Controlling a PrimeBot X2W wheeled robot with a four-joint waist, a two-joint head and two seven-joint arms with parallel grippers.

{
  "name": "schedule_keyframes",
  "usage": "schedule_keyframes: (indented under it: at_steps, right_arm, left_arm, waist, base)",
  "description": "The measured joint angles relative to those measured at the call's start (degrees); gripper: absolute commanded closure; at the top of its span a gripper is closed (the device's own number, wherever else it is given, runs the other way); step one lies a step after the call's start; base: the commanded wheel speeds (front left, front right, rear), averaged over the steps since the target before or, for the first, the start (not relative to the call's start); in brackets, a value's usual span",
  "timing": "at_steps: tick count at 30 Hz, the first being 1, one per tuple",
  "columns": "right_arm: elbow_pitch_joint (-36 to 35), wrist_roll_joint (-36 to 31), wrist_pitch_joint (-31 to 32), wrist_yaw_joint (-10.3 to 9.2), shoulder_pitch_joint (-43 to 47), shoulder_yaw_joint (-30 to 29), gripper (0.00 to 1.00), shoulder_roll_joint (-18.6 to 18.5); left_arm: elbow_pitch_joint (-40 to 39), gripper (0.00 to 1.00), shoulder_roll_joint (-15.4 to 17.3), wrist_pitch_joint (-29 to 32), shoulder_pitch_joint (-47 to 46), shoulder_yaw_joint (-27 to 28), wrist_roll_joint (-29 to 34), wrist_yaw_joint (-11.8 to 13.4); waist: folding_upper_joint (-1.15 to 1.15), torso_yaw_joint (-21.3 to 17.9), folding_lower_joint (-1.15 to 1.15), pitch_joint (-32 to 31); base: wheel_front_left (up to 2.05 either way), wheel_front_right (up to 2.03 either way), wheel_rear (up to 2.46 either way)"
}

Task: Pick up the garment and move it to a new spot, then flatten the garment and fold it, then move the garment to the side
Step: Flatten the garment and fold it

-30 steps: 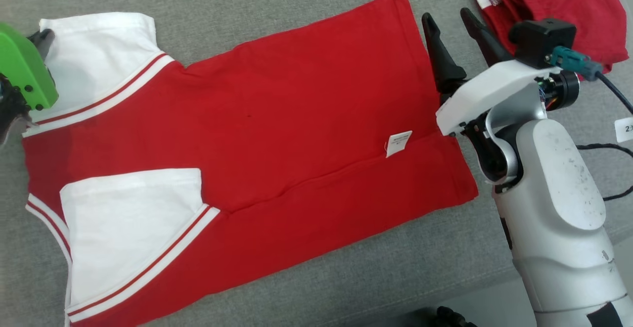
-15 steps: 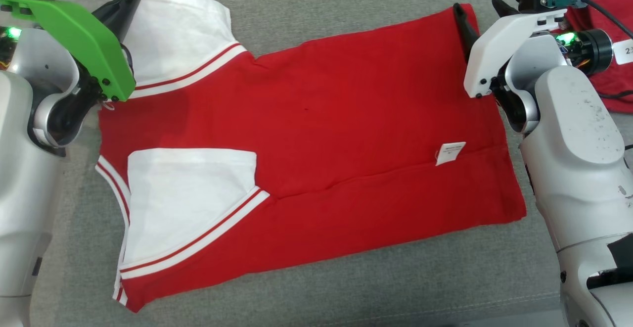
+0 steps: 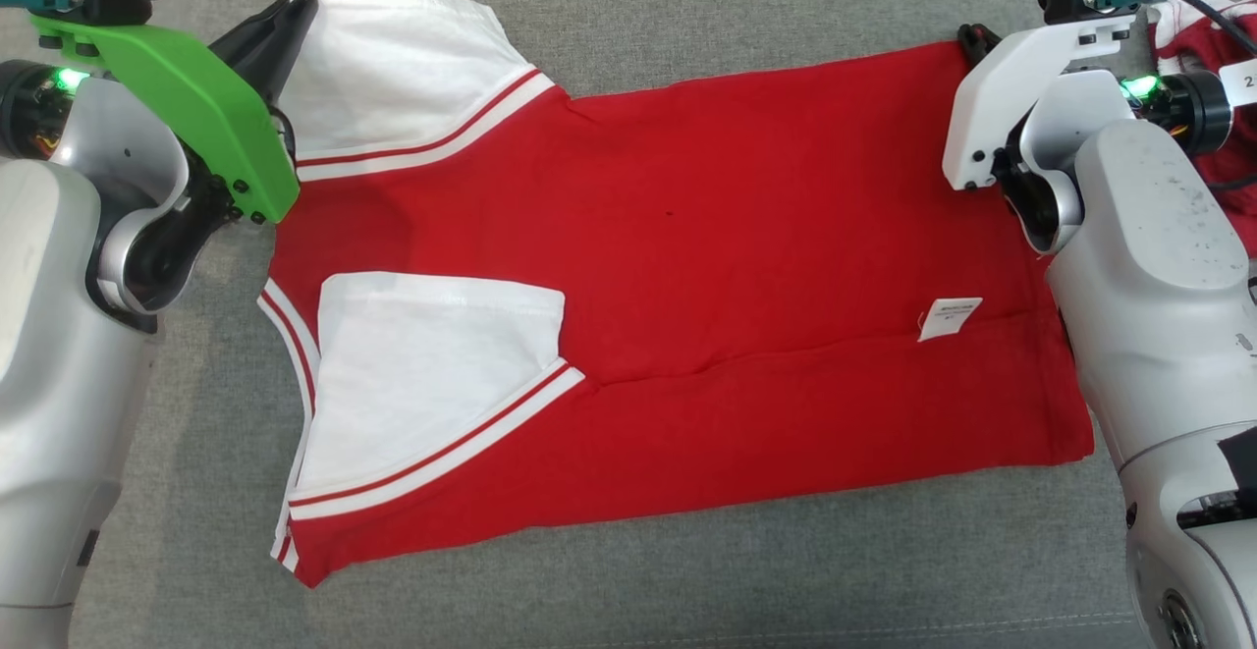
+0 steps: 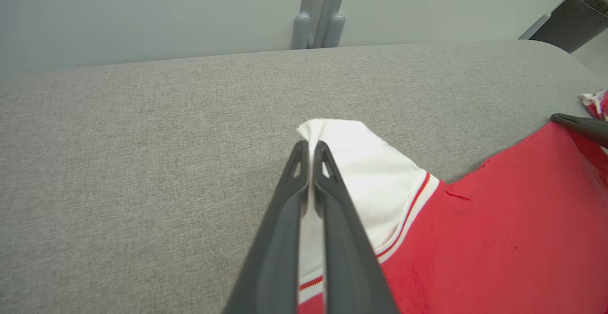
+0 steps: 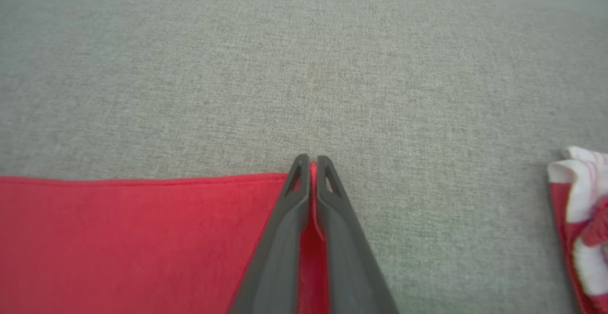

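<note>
Head view: lying flat on grey woven fabric surface (image 3: 687, 1), red short-sleeved knit garment (image 3: 687, 237), sleeves to left, hem to right. Far white sleeve with red stripes (image 3: 393, 60) sticking out toward top; near white sleeve (image 3: 432, 374) folded onto red body. Long crease running from near sleeve toward hem. Small white label (image 3: 951, 317) close to hem, print too small to read.

Left gripper (image 3: 298, 3): dark fingers pressed together at outer edge of far sleeve. Lower part of fingers hidden behind green plastic wrist bracket (image 3: 187, 109), which also covers garment's far shoulder. Clearer from left wrist view: strip of white cloth pinched between closed fingers, sleeve edge lifted slightly off grey surface; other arm's dark fingertip cut off at right border.

Right gripper (image 3: 972, 37): just a dark tip showing at far hem corner, remainder hidden behind white plastic wrist bracket (image 3: 1002, 89); grip not readable from above. Settled by right wrist view: fingers closed, sliver of red cloth clamped between them at garment's corner.

Pale right forearm (image 3: 1139, 266) covering part of hem edge.

Bunched second red-and-white garment (image 5: 582, 209) at right border of right wrist view, cut off by frame, apart from held corner.
</note>
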Motion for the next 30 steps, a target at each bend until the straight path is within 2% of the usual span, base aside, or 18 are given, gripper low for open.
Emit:
schedule_keyframes:
  at_steps: [9, 16, 21, 26, 30]
  right_arm:
    - [0.41, 0.88, -5.32, 0.0, -0.54, 2.61, 1.0, 0.08]
    - [-4.81, 5.6, -8.92, 0.0, 4.49, 7.71, 1.0, -2.26]
    - [-10.71, 9.13, -10.65, 0.0, 11.54, 10.38, 1.0, -5.38]
    - [-16.14, 11.68, -11.76, 0.0, 19.74, 10.38, 1.0, -7.64]
    - [-19.16, 12.34, -12.61, 0.0, 24.73, 9.18, 1.0, -8.67]
  left_arm:
    - [-1.56, 1.0, 1.27, -2.88, 1.72, 0.88, -0.73, -0.02]
    - [-8.36, 1.0, 3.5, -5.05, 8.29, 2.01, -1.78, 0.37]
    - [-16.53, 1.0, 4.88, -6.25, 17.38, 2.47, -2.87, 2.86]
    - [-23.96, 1.0, 5.94, -8.61, 28.07, 3.18, -3.74, 6.03]
    - [-26.51, 1.0, 5.6, -10.98, 34.68, 3.28, -4.36, 7.66]
  waist:
    - [0.0, -0.82, 0.0, -1.49]
    - [0.0, -1.29, 0.0, -4.49]
    - [0.0, -1.22, 0.0, -7.2]
    - [0.0, -0.64, 0.0, -9.82]
    - [0.0, 0.25, 0.0, -11.42]
  base:
    - [0.0, 0.0, 0.0]
    - [0.0, 0.0, 0.0]
    - [0.0, 0.0, 0.0]
    - [0.0, 0.0, 0.0]
    - [0.0, 0.0, 0.0]
